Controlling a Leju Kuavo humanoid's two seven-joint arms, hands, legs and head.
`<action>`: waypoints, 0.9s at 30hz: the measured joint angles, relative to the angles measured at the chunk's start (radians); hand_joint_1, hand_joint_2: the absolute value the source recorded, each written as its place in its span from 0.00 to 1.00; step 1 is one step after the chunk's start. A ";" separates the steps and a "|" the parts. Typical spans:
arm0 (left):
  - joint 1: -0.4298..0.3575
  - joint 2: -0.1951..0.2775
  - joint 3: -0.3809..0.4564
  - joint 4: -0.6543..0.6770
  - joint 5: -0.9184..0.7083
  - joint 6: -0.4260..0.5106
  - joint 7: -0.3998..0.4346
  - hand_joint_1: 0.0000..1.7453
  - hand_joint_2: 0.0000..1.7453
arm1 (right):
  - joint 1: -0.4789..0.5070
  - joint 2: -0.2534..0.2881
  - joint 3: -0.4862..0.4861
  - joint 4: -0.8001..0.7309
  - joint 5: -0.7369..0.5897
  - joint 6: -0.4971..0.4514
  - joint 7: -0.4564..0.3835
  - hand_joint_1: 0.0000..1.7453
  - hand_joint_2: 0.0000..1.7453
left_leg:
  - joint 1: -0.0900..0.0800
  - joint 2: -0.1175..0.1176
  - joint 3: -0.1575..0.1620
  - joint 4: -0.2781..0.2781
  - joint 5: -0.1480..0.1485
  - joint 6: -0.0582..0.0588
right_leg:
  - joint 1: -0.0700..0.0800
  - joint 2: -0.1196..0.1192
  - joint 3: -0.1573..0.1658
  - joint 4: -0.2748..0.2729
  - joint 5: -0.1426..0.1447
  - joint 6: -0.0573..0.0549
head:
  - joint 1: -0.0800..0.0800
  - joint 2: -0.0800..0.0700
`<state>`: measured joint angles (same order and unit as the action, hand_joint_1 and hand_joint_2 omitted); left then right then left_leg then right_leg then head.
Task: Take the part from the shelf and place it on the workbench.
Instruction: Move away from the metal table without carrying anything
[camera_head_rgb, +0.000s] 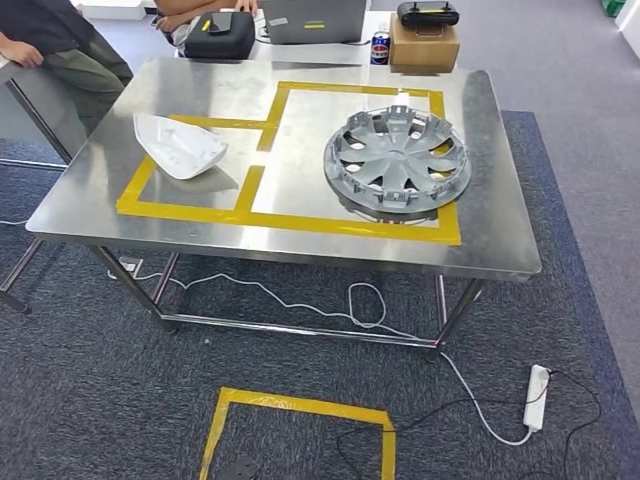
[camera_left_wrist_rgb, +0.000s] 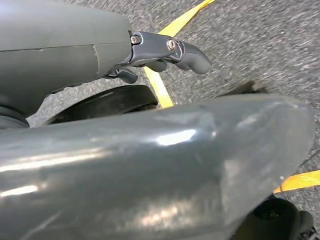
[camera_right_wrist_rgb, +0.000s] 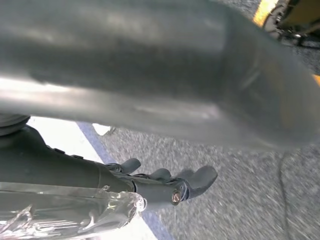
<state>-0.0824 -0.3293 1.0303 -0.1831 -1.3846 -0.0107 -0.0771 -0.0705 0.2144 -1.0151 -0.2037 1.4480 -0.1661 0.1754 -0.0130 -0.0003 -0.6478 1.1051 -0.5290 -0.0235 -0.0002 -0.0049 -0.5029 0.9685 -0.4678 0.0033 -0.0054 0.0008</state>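
Note:
A grey wheel cover (camera_head_rgb: 398, 160) lies in the right-hand yellow-taped box on the steel workbench (camera_head_rgb: 498, 230). A white curved shell part (camera_head_rgb: 179, 146) lies in the left taped box. My left hand (camera_left_wrist_rgb: 124, 145) hangs over the grey carpet, its dark fingers (camera_left_wrist_rgb: 170, 50) stretched out with nothing in them. My right hand (camera_right_wrist_rgb: 151, 100) also hangs over the carpet, its fingers (camera_right_wrist_rgb: 170, 187) apart and holding nothing. Both hands are well away from the bench top.
At the bench's far side stand a black bag (camera_head_rgb: 220, 36), a laptop (camera_head_rgb: 313, 20), a can (camera_head_rgb: 380, 47) and a cardboard box (camera_head_rgb: 424, 44). A person (camera_head_rgb: 60, 45) leans at the far left. On the floor lie a white cable, a power strip (camera_head_rgb: 536, 396) and a yellow tape square (camera_head_rgb: 302, 410).

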 joint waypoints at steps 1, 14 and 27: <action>0.000 0.001 0.000 0.000 -0.002 0.002 -0.003 0.00 0.00 | 0.000 0.000 0.000 0.000 -0.003 0.005 0.004 0.00 0.00 | 0.003 0.000 -0.016 0.066 -0.043 -0.005 | 0.000 0.000 -0.015 0.001 0.013 -0.001 | -0.001 0.000; -0.001 0.004 -0.001 0.000 -0.017 0.003 -0.007 0.00 0.00 | 0.006 0.000 -0.010 0.000 -0.036 0.072 0.045 0.00 0.00 | 0.011 0.001 0.157 -0.146 0.043 0.042 | -0.010 0.001 -0.170 0.094 0.033 0.053 | 0.003 0.000; -0.003 0.002 -0.003 0.000 -0.022 0.014 -0.006 0.00 0.00 | -0.006 0.000 -0.012 0.001 -0.033 0.071 0.035 0.00 0.00 | -0.006 0.003 0.022 -0.140 0.182 0.027 | 0.015 0.002 0.061 -0.008 -0.051 0.014 | 0.015 0.000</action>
<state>-0.0854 -0.3273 1.0271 -0.1831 -1.4064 0.0032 -0.0834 -0.0768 0.2139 -1.0275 -0.2028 1.4147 -0.0947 0.2100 -0.0194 0.0026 -0.6254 0.9654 -0.3466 0.0031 0.0147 -0.0033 -0.4414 0.9608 -0.5189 0.0177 0.0095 0.0007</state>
